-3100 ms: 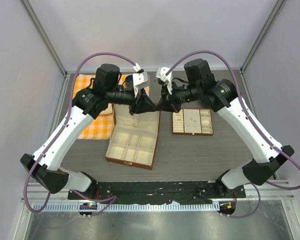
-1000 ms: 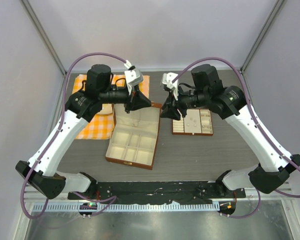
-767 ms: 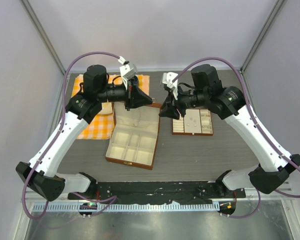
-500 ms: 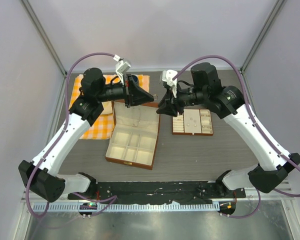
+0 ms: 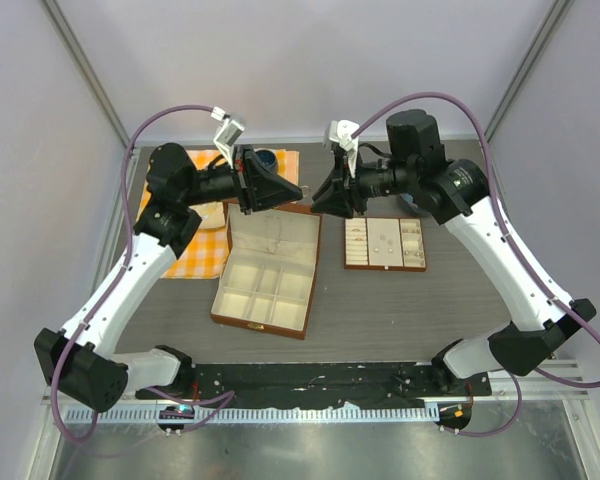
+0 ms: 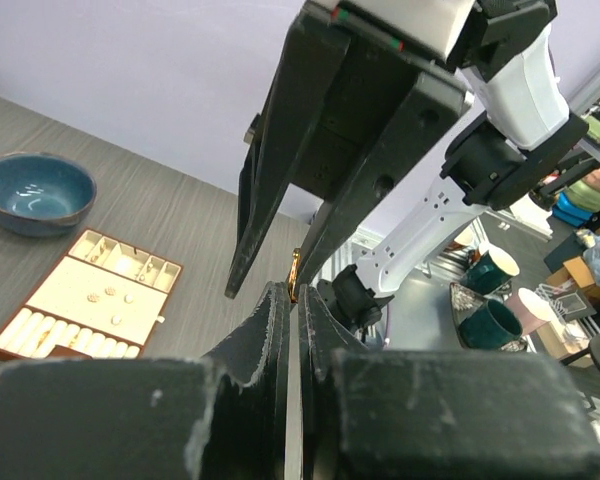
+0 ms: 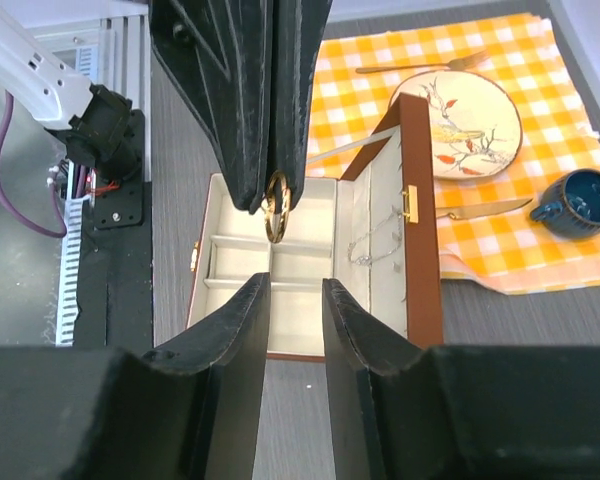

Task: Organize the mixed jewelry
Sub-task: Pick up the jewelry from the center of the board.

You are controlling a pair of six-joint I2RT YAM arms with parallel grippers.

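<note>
Holding the gold ring (image 7: 276, 207) pinched at the very tips of my left jaws, I am presenting it in the air between my two arms, above the far end of the open brown box (image 5: 242, 276). My left jaws are squeezing tight on the near edge of the band, so the rest is sticking out sideways toward the right jaws. My right jaws are standing part-open, facing the ring tip to tip and just short of it, gripping nothing. The thin necklace (image 7: 378, 243) is lying against the lining of the box's raised lid. The ring tray (image 5: 384, 256) is sitting on the desk (image 5: 400, 310) just to the right of the box.

I am judging this to be a hand-over, and the ring is giving me very little to catch. To do it well, I am planning to bring the right jaws forward in a straight line until the free arc is sitting well between their pads, not at the edge of the tips, while steering clear of the left tips. I am wanting the right jaws fully clamped before the left ones are letting go, since a loose ring would be bouncing and rolling away. Doing the swap over the box is making a slip cheaper.
</note>
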